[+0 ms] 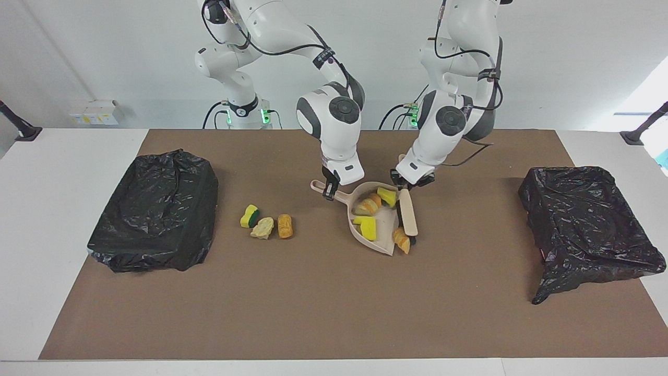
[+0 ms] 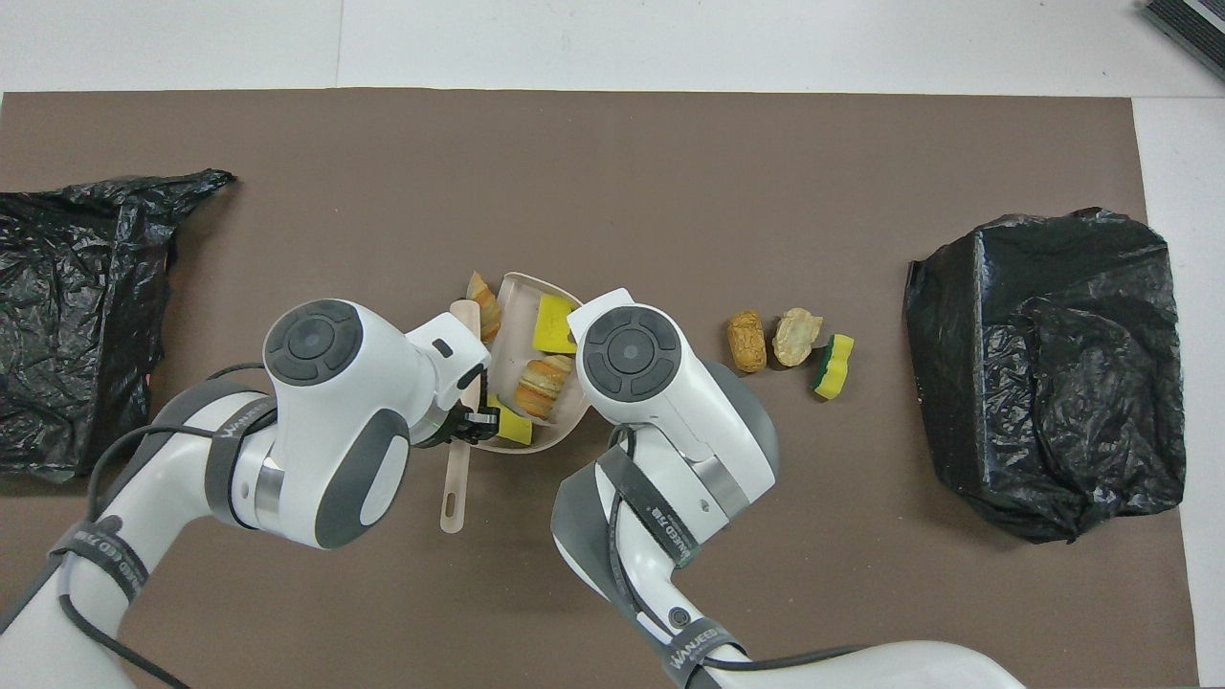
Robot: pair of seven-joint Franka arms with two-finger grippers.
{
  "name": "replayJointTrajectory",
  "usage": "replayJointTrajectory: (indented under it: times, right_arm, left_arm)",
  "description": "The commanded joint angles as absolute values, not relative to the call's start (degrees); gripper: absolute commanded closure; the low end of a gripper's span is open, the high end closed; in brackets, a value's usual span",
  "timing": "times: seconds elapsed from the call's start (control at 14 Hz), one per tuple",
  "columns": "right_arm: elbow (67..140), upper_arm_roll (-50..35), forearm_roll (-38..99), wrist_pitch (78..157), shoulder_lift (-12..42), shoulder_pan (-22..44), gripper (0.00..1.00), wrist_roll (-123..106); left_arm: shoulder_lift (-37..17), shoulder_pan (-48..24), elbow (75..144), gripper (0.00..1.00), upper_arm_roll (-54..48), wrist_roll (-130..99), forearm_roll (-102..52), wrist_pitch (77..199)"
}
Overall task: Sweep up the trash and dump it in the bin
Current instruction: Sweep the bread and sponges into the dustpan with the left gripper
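Note:
My right gripper (image 1: 329, 191) is shut on the handle of the beige dustpan (image 1: 344, 196), which rests on the brown mat. In the pan (image 2: 522, 284) lie three pieces of trash: two yellow sponges and a bread chunk (image 1: 368, 204). Another bread chunk (image 1: 401, 240) sits at the pan's open lip. My left gripper (image 1: 406, 183) is shut on the brush (image 1: 407, 211), whose bristles press along that lip. Three more scraps (image 1: 263, 224) lie on the mat toward the right arm's end.
Two bins lined with black bags stand on the mat, one (image 1: 154, 224) at the right arm's end and one (image 1: 589, 224) at the left arm's end. The three loose scraps (image 2: 790, 346) lie between the dustpan and the right arm's bin (image 2: 1048, 364).

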State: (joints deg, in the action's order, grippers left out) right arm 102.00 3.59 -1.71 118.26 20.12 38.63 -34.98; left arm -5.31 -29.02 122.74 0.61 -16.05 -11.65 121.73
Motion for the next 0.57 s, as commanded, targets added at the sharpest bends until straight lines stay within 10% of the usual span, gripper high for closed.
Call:
replayJointTrajectory:
  times: [0.0,0.5]
  right_arm:
    - [103.7,3.3,-3.4,119.5,18.7,38.4,1.00,-33.0]
    - [103.4,3.3,-3.3,118.1,18.5,37.7,1.00,-32.9]
  left_arm:
    - [-3.3,-32.2,124.2,1.00,1.4,-15.8,-14.5,120.2]
    - [-3.5,-28.1,121.9,1.00,2.3,-16.2,-13.9,119.5]
